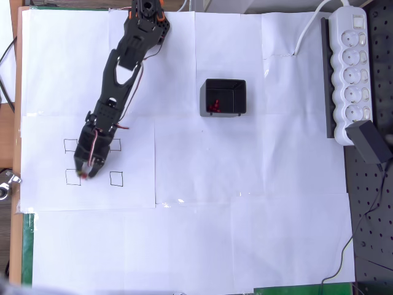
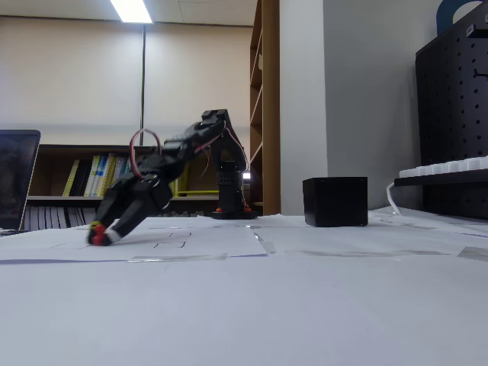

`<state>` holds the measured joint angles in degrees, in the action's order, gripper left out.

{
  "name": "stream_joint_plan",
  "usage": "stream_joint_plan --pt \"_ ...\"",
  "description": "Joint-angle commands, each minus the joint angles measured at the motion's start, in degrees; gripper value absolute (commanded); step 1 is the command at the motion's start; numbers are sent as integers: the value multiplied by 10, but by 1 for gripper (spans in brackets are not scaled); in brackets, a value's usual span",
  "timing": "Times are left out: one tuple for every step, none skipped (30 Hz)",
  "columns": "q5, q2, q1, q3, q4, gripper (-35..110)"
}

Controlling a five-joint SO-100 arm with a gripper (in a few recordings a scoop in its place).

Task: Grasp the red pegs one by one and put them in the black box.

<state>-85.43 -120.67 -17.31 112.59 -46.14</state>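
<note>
I have the jaws (image 2: pixel 97 235) lowered to the paper-covered tabletop (image 1: pixel 245 233), pinching one small dark-red round peg (image 2: pixel 96 232). Well beyond them, the small square black plastic box (image 1: pixel 223 97) holds further red pegs (image 1: pixel 214 107).

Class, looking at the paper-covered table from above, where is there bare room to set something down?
Free: the wide white paper below the drawn squares, and the stretch between the small square black plastic box and the white power strip. Crowded: around the squares, where the black gripper sits.
</note>
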Motion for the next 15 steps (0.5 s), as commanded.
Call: stream_joint_plan --pt "-63 154 111 195 -476 0" --pt "-84 168 143 221 -530 0" --pt "-106 183 179 237 -573 0" --pt "-146 210 214 225 -572 0" --pt "-166 229 246 220 -572 0" --pt "-180 247 281 210 -572 0" --pt "-189 264 315 198 -572 0" --pt "-196 281 354 179 -572 0" --pt "-202 294 388 165 -572 0" --pt "-208 303 423 160 -572 0" --pt "-221 309 460 154 -571 0" --pt "-225 314 492 148 -570 0" --pt "-229 315 523 141 -570 0" --pt "-235 315 550 134 -570 0" --pt "-248 315 577 128 -568 0"
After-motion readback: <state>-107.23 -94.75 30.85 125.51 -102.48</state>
